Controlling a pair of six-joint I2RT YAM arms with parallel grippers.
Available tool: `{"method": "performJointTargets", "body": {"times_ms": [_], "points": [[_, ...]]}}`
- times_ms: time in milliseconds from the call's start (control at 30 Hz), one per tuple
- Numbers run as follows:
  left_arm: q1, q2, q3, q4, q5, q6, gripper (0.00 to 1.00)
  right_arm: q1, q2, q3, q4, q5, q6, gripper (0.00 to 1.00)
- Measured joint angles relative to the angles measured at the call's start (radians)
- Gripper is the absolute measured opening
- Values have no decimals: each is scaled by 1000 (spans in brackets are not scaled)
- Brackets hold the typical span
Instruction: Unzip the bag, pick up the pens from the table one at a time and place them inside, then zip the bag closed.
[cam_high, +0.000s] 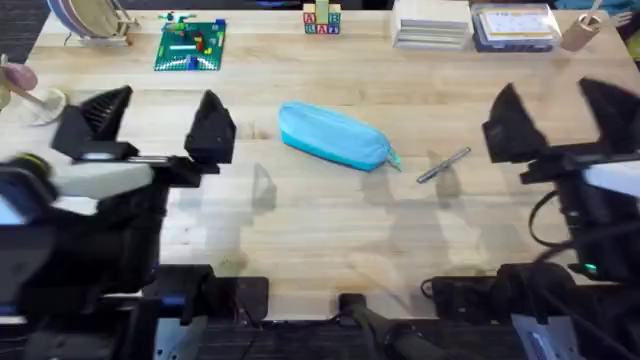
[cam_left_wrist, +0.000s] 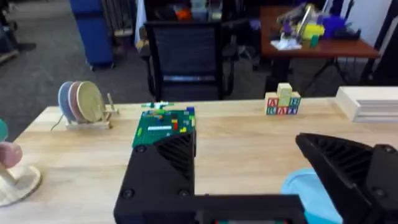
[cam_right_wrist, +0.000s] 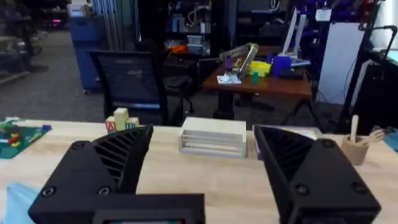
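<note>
The task looks hardly begun. The bag (cam_high: 333, 137) lies in the middle of the worktop (cam_high: 330, 240), and its zipper appears to be shut (the small teal pull sits at the end nearer the pen). One pen (cam_high: 443, 165) lies just beside that end, not yet collected. The left gripper (cam_high: 155, 118) and the right gripper (cam_high: 560, 112) both hang spread wide, holding nothing, each well apart from the bag. Unzipping, loading and zipping all remain.
</note>
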Motion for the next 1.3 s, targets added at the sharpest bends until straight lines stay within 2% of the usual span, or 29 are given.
{"method": "performJointTargets", "body": {"times_ms": [233,300,333,400,533,633,800,833,1067,1300], "points": [[0,223,257,-184,-1,11,993,0,69,138,-48,0,0,996],[0,305,340,-248,-1,13,993,0,113,196,-120,0,0,997],[0,428,467,-352,-3,15,993,0,192,289,-242,0,0,996],[0,496,535,-406,-1,27,993,0,253,355,-321,-1,0,996],[0,619,647,-476,32,99,993,0,366,474,-432,-25,0,997],[0,688,697,-486,78,153,992,0,450,555,-484,-75,1,996],[0,782,737,-483,166,192,991,0,595,662,-539,-186,1,996],[0,833,739,-482,230,201,993,0,678,696,-541,-245,3,997],[0,917,739,-483,367,206,993,0,818,706,-546,-365,5,996],[0,942,739,-503,405,206,993,1,871,706,-566,-400,7,996]]}}
